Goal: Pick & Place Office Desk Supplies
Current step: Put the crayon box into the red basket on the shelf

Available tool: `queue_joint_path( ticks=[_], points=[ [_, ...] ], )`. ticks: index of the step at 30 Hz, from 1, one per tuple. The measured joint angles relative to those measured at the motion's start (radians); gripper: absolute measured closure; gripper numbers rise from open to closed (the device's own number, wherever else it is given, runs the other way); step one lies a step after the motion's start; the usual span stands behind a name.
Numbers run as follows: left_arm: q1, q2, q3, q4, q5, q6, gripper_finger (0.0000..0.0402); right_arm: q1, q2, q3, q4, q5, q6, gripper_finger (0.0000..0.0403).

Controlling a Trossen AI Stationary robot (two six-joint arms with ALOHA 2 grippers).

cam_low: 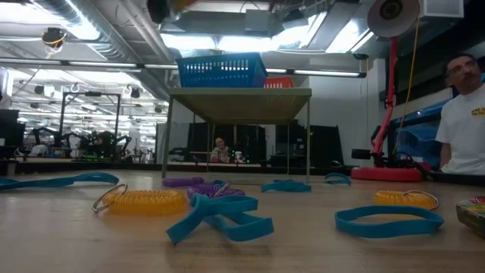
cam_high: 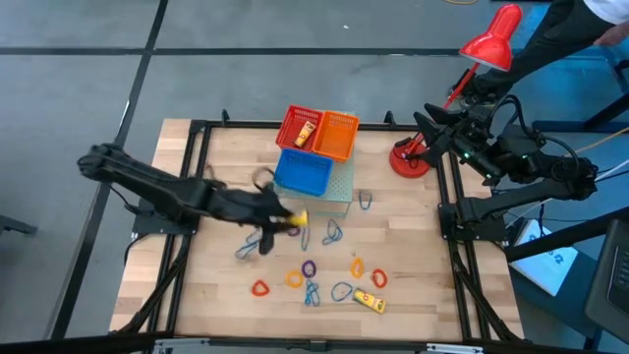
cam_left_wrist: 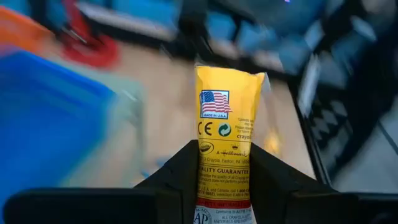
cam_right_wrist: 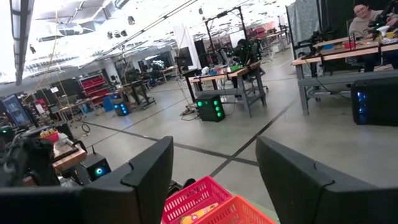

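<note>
- Yellow rectangular crayon box [cam_left_wrist: 225, 140] is clamped between the left gripper [cam_high: 287, 220] fingers, above the table beside the blue mesh basket [cam_high: 303, 173].
- Red mesh basket [cam_high: 301, 128] holds another yellow box [cam_high: 304, 130].
- Right gripper [cam_right_wrist: 214, 180], fingers spread, waits at the table's right edge.

high: overhead | low: table-level | both share blue basket [cam_high: 302, 172]

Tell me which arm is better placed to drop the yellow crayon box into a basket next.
Left. The left gripper is already shut on the yellow crayon box, beside the blue basket. The right gripper is open and empty, parked off by the red desk lamp.
</note>
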Motion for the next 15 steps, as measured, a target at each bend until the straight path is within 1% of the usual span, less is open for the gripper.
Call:
queue_joint_path(
  ticks=[4, 7, 9, 12, 15],
  points=[
    [0.020, -0.114, 0.000, -0.007, -0.166, 0.033, 0.0294, 0.000, 0.001, 0.000, 0.000, 0.000, 0.007, 0.0172],
    [0.051, -0.178, 0.000, -0.009, -0.283, 0.110, 0.0293, 0.000, 0.003, 0.000, 0.000, 0.000, 0.006, 0.0172],
    [0.090, -0.204, 0.000, -0.009, -0.335, 0.166, 0.0291, 0.000, 0.005, 0.000, 0.001, 0.000, 0.004, 0.0172],
    [0.173, -0.222, 0.000, -0.009, -0.351, 0.225, 0.0291, 0.000, 0.008, 0.000, 0.001, 0.000, 0.018, 0.0172],
    [0.272, -0.220, 0.000, -0.013, -0.318, 0.268, 0.0292, 0.000, 0.012, 0.000, 0.001, 0.000, 0.029, 0.0172]
  ],
)
